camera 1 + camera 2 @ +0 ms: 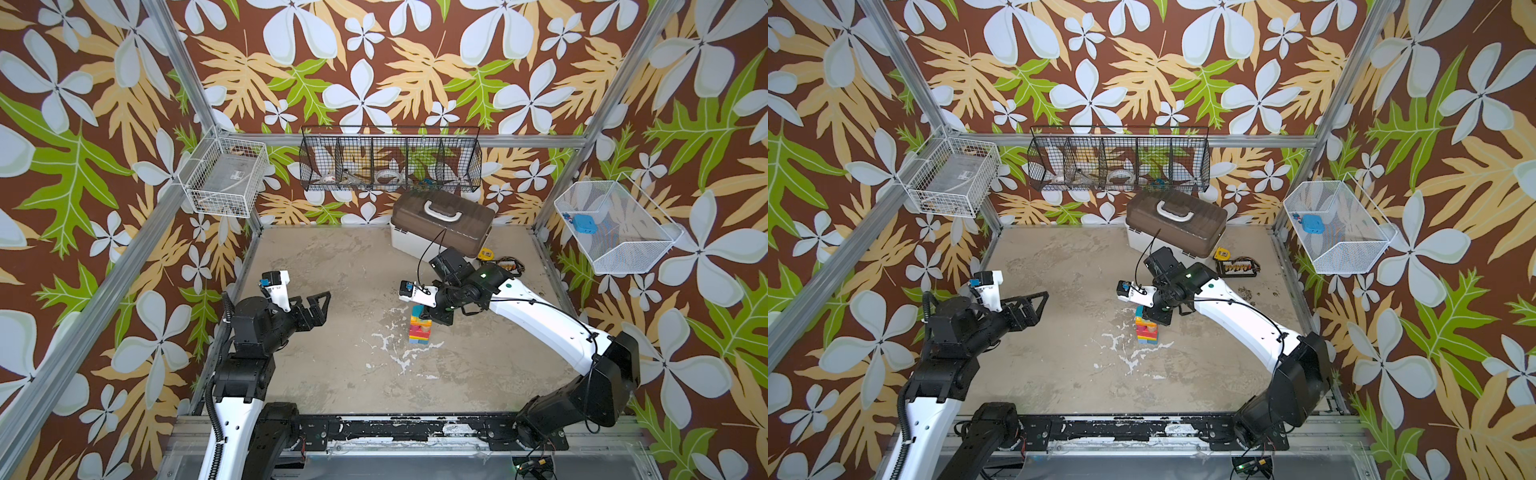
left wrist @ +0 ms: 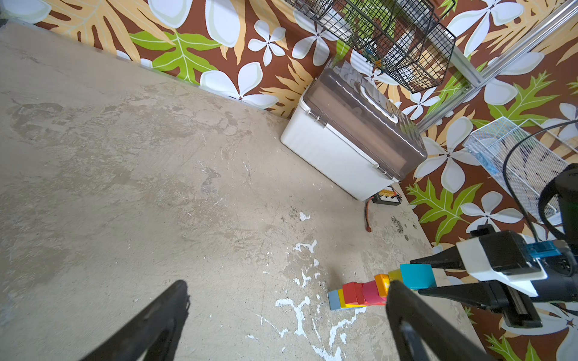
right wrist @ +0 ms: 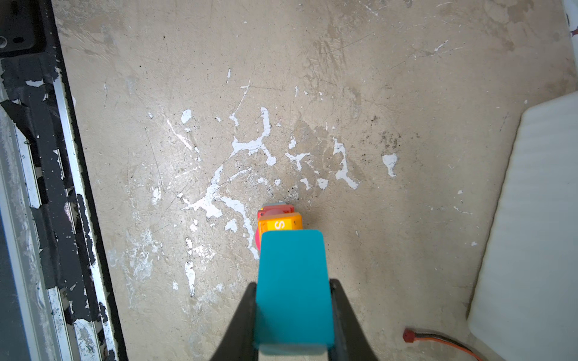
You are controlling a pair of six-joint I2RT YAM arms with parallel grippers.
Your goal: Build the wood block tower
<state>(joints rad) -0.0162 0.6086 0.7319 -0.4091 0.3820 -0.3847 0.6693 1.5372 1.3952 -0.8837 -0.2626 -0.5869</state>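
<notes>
In both top views the narrow multicoloured tower of small painted wooden blocks (image 1: 420, 330) stands on the mottled beige desk (image 1: 332, 266), out in front of the large white case with the brown lid (image 1: 440, 226) and clear of it. The right claw (image 1: 420, 312) is over the tower's top, pinched on a teal wooden block (image 1: 1139, 311). The left claw (image 1: 1040, 307) hangs farther from the case, well off to the side, spread wide with nothing in it.

Over to the left wrist view. Its two black fingers (image 2: 150, 325) frame bare desk, far apart and empty. Beyond them is the tower from the side: a blue-grey base block (image 2: 334, 300), then yellow, red, a pink piece (image 2: 372, 292), orange and yellow-green. The teal wooden block is at the very top, between the right claw's fingers. It looks to be right against the piece below, but I can't tell whether it sits flat.

Now the right wrist view, looking straight down the column. The teal wooden block fills the narrow gap between the black fingers, gripped by its sides. An orange cube with a white letter S (image 3: 280, 223) peeks out beneath it.

I read this as the capping step, with no loose blocks showing on the desk. Next the cap needs settling squarely, then a gentle release with no sideways drag and a straight lift away. A column this thin would likely topple at a nudge.
</notes>
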